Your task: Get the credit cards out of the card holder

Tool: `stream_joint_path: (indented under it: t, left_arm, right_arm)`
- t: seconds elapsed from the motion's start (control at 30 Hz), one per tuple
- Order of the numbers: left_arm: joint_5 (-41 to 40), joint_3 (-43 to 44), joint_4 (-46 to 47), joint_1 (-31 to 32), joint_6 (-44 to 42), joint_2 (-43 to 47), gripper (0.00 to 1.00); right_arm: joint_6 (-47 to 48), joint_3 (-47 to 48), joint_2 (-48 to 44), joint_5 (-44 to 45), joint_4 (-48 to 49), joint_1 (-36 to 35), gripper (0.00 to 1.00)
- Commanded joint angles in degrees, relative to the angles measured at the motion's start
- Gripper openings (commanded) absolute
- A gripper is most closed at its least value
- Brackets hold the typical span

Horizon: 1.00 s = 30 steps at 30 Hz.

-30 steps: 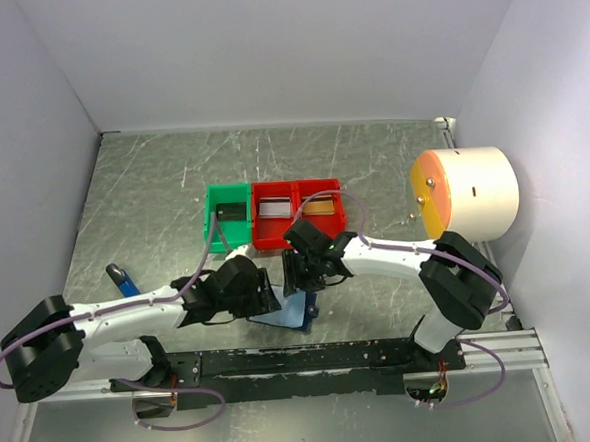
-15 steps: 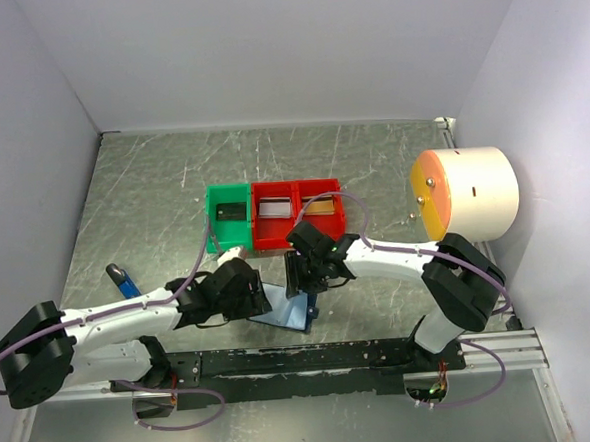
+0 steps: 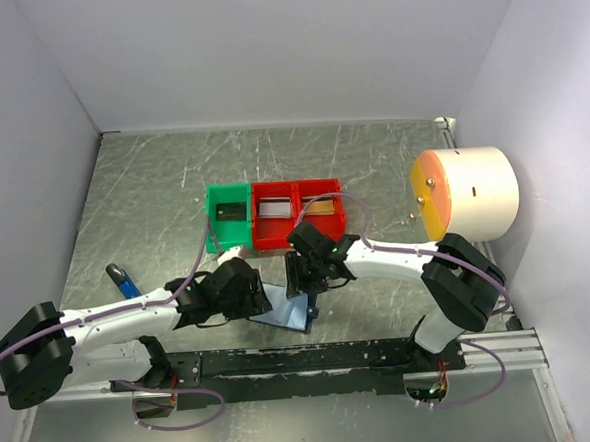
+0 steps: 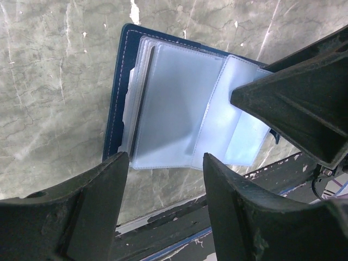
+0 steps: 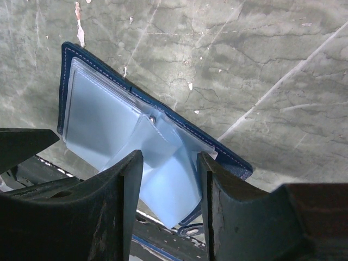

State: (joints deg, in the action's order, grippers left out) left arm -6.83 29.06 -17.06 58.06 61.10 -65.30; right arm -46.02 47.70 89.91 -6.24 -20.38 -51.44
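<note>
- The small navy-blue folding card holder [image 3: 286,314] lies open and flat on the grey marbled worktop [image 3: 371,156], low in the centre of the top view
- Its clear blue-grey plastic sleeves [image 5: 98,119] fan out, and in both wrist views the ones on show look empty; sleeves stacked underneath are hidden
- Three cards already sit in the middle of the top view: a dark card [image 3: 232,213] in the green plastic bin [image 3: 213,221], and a silvery-grey card [image 3: 272,209] and a tan-brown card [image 3: 319,207] in the two red plastic compartments [image 3: 296,203] beside it
- The left gripper [image 4: 165,168] hovers over the holder with its jaws wide apart, holding nothing
- The right gripper [image 5: 168,163] has its jaws partly apart astride a raised sleeve flap, not clamped on it; I cannot tell whether a finger touches it
- Judged from this, the emptying looks nearly or wholly done, and what is left is to check the hidden sleeves
</note>
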Motion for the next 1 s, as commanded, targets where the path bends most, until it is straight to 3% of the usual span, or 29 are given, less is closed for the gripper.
stream_joint_path:
  t: [0.0,0.2,0.43,0.97]
  left_arm:
    - [1.5,-0.1,2.5,-0.1,0.5,0.4,0.68]
    - [3.5,-1.7,6.0,-0.1,0.3,-1.9,0.67]
    - [1.7,-0.9,3.1,-0.1,1.5,-5.0,0.66]
    - [-0.1,1.0,0.3,-0.1,0.2,-1.3,0.68]
  right_arm:
    - [0.8,-1.1,-0.2,0.5,-0.1,-0.2,0.45]
    - [0.6,-1.4,-0.3,0.4,0.0,-0.2,0.45]
    - [0.8,-1.3,-0.5,0.6,-0.3,-0.2,0.45]
    - [0.7,-1.5,-0.1,0.3,0.1,-0.2,0.45]
